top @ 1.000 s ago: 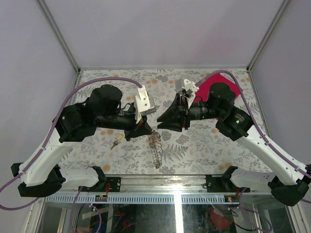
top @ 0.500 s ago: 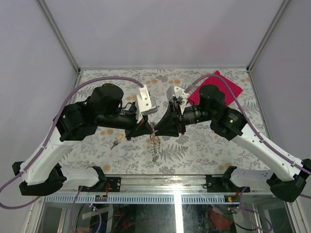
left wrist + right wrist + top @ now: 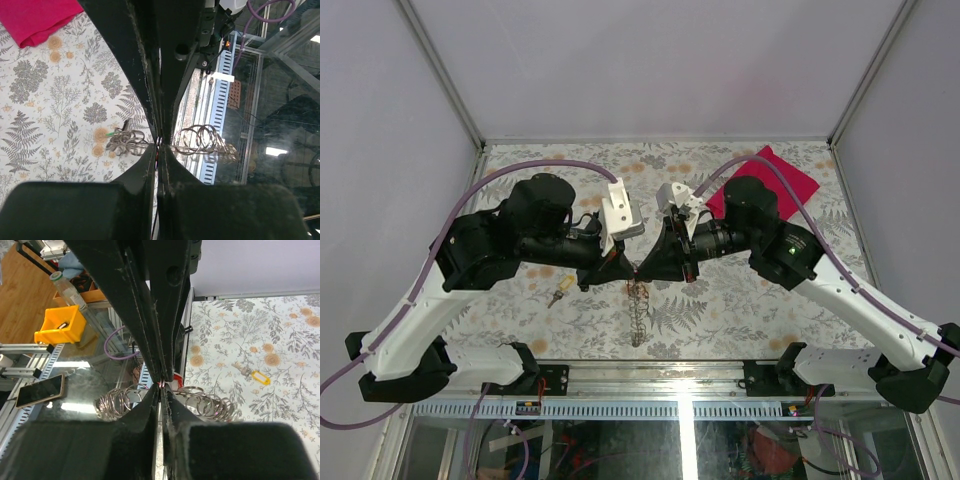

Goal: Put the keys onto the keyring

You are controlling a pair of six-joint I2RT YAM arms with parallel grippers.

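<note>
The right gripper (image 3: 646, 268) has swung in, meeting the left gripper (image 3: 629, 268), and closed.

Left fingers (image 3: 618, 265), right fingers (image 3: 660, 262) tip to tip over middle of counter (image 3: 740, 300). Ring chain (image 3: 638, 312) runs from meeting point toward near edge. Key (image 3: 558, 296) on counter left of chain — just before left arm (image 3: 485, 250). Cloth (image 3: 775, 178) at far right corner, behind right arm (image 3: 790, 252).

We can't really make out what sits between the right gripper (image 3: 161, 388) tips, just a pinkish speck (image 3: 162, 384), too small to call. The keyring (image 3: 200, 140) runs behind the left gripper (image 3: 159, 149), so its middle is hidden right at the jaws. Well off to one side of them, the red cloth (image 3: 40, 17) gets chopped by the picture's edge. From above, the yellow key (image 3: 558, 295) is too tiny for detail.
</note>
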